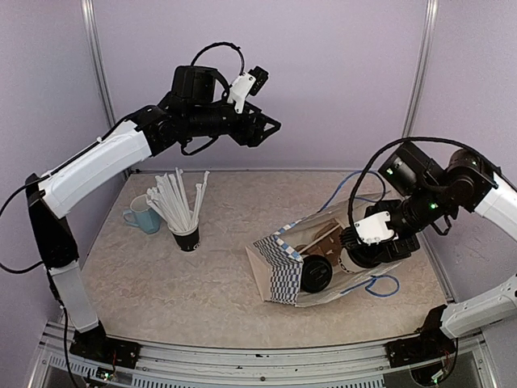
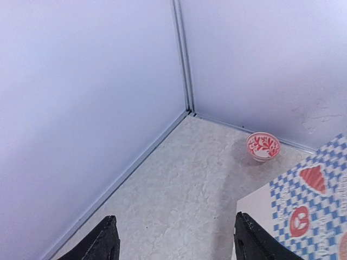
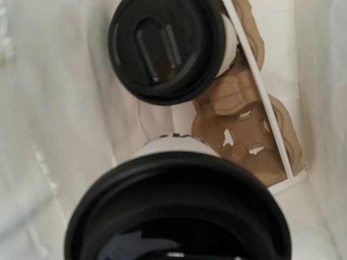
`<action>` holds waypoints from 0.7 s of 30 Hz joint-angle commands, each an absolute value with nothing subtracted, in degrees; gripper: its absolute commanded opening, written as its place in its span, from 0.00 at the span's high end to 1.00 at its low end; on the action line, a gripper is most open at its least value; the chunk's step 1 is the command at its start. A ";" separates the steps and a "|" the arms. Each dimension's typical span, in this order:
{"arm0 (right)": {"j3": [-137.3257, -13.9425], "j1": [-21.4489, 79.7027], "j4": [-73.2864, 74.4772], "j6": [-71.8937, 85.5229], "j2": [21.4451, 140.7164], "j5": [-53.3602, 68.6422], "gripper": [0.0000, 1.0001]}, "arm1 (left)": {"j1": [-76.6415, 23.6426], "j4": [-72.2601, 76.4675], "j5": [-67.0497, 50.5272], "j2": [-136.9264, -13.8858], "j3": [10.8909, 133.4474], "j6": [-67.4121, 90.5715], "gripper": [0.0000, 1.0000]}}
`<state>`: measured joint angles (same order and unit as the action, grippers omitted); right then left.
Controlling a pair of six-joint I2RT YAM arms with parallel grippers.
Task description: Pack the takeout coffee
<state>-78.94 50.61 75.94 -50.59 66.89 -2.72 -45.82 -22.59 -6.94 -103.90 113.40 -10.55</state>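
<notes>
A white paper bag (image 1: 279,263) with blue checks lies on its side at the table's right. Inside it, the right wrist view shows both takeout coffee cups. The far cup (image 3: 168,49) lies deep in the bag with its black lid facing me. The near cup (image 3: 179,206) fills the bottom of that view, right at my jaws and hiding the fingers. My right gripper (image 1: 355,250) reaches into the bag's mouth and looks shut on this near cup. One black lid (image 1: 315,273) shows from above. My left gripper (image 1: 271,129) hangs high over the table, open and empty (image 2: 176,241).
A black cup of white straws (image 1: 187,234) and a light-blue mug (image 1: 144,217) stand at the left. A small red-patterned cup (image 2: 263,146) sits near the right wall. A brown cardboard (image 3: 244,124) cup carrier lies inside the bag. Blue string handles (image 1: 380,284) trail from the bag.
</notes>
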 commanded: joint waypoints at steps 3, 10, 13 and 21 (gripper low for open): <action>-72.90 51.50 70.60 -50.68 62.74 -2.99 0.67 | -44.64 -22.91 -12.52 -116.04 114.85 -6.98 0.31; -67.20 51.60 60.47 -54.47 59.76 -10.63 0.66 | -43.22 -22.64 -18.17 -122.37 115.63 -6.13 0.32; -65.68 51.59 58.27 -56.09 59.81 -11.78 0.65 | -42.76 -22.59 -20.75 -124.45 115.84 -5.73 0.33; -62.26 51.59 52.98 -57.95 61.65 -14.98 0.66 | -42.21 -22.27 -25.01 -127.86 115.63 -5.79 0.34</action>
